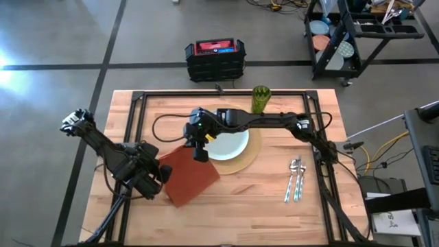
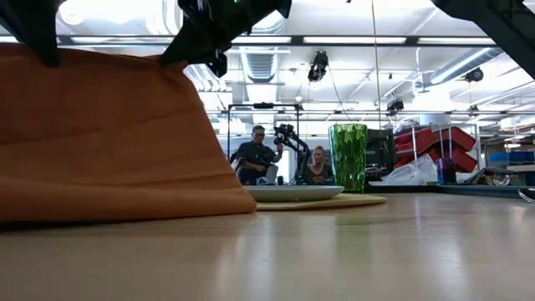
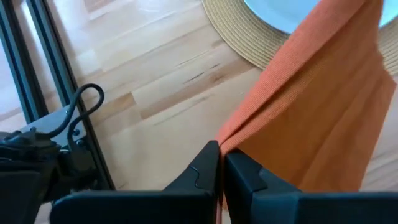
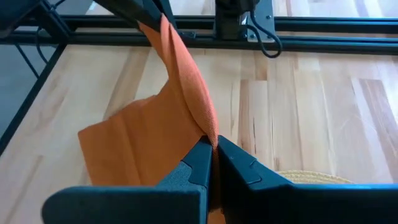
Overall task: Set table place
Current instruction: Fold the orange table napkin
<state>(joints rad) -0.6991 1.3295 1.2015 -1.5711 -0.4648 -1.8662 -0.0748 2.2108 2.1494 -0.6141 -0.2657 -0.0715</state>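
The orange napkin (image 1: pixel 193 177) is left of the pale plate (image 1: pixel 232 144), which sits on the round tan placemat (image 1: pixel 248 156). Its upper edge is raised and its lower part rests on the table (image 1: pixel 260 206). My left gripper (image 1: pixel 163 173) is shut on its left end. My right gripper (image 1: pixel 199 155) is shut on its end nearest the plate. The green cup (image 1: pixel 260 98) stands beyond the placemat. The silver cutlery (image 1: pixel 295 180) lies to the right of the placemat. My left gripper pinches the napkin's raised left edge (image 3: pixel 231 138) between its two fingers, which come slanting from the table's left. The cloth rises as a fold away from the fingers. My right gripper pinches the napkin's raised end nearest the plate (image 4: pixel 210 138) between its two fingers, pointing down. The cloth runs as a ridge toward my left gripper, and its lower part (image 2: pixel 125 196) lies on the table.
A black metal frame (image 1: pixel 137 116) runs along the tabletop's edges. A black and red case (image 1: pixel 215 58) stands on the floor beyond the far edge, and a black cart (image 1: pixel 363 34) stands at the far right. Bare wood lies along the near edge. People sit far behind the table (image 2: pixel 255 155).
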